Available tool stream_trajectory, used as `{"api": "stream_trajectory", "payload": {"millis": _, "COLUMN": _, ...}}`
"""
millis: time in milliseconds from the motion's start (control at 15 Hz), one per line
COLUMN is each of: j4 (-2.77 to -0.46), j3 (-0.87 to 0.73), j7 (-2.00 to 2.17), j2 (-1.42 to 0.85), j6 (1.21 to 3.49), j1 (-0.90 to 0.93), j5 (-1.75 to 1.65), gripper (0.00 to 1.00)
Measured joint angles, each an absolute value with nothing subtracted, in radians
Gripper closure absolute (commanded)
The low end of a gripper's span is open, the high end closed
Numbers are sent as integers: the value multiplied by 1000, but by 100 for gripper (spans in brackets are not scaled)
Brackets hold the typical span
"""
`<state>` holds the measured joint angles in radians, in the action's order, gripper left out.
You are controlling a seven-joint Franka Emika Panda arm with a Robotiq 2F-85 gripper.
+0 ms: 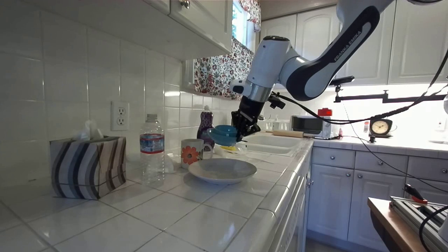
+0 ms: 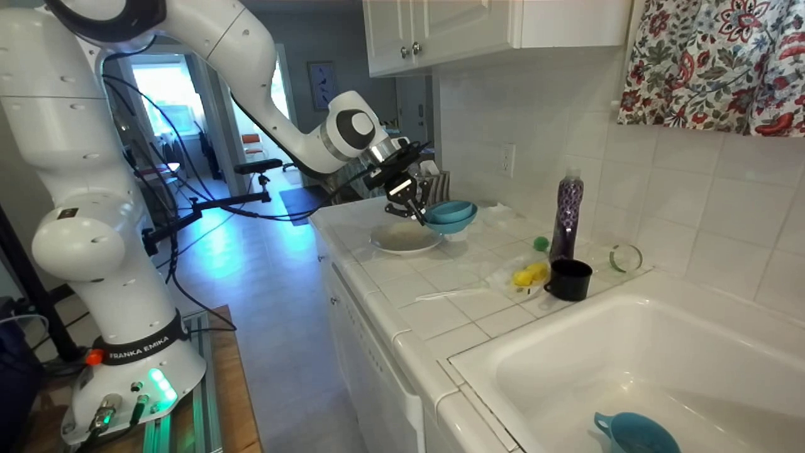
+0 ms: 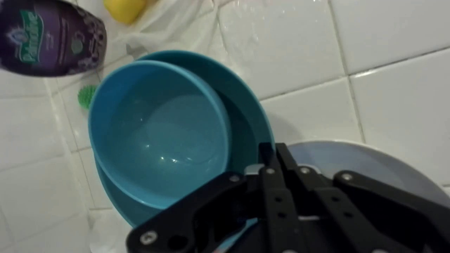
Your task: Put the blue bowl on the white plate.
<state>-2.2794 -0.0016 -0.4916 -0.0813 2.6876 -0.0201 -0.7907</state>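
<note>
Two teal-blue bowls are nested, a smaller inner bowl (image 3: pixel 161 130) inside a wider outer bowl (image 3: pixel 248 116). My gripper (image 3: pixel 275 149) is shut on the rim of the outer bowl, one finger inside and one outside. In both exterior views, the outer bowl (image 1: pixel 222 140) (image 2: pixel 454 227) is held above the counter with the inner bowl (image 1: pixel 225 130) (image 2: pixel 449 212) in it. The wide white plate (image 1: pixel 222 169) lies on the counter close by, and it also shows in both the exterior view (image 2: pixel 402 238) and the wrist view (image 3: pixel 351 161). The bowls are beside and above the plate, apart from it.
A flower mug (image 1: pixel 190 154), a water bottle (image 1: pixel 152 154) and a striped tissue box (image 1: pixel 87 168) stand near the plate. A purple soap bottle (image 2: pixel 566 217), black cup (image 2: pixel 569 280) and yellow item (image 2: pixel 530 275) are nearer the sink (image 2: pixel 629 314). A blue handled cup (image 2: pixel 641 434) is in the sink.
</note>
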Motion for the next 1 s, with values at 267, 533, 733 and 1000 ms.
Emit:
{"api": "stream_trajectory", "payload": {"millis": 267, "j4": -2277, "j3": 33, "j7": -558, "j2": -87, "j6": 2688, "j1": 7, "j5": -791, "gripper": 99}}
{"api": "stream_trajectory", "payload": {"millis": 533, "j4": -2272, "j3": 53, "j7": -632, "j2": -89, "j6": 2689, "j1": 20, "j5": -791, "gripper": 99}}
{"api": "stream_trajectory", "payload": {"millis": 733, "j4": -2270, "j3": 63, "j7": -689, "j2": -91, "j6": 2689, "j1": 23, "j5": -789, "gripper": 99}}
{"api": "stream_trajectory", "payload": {"millis": 1000, "j4": -2259, "j3": 81, "j7": -778, "j2": -109, "j6": 2745, "j1": 29, "j5": -773, "gripper": 99}}
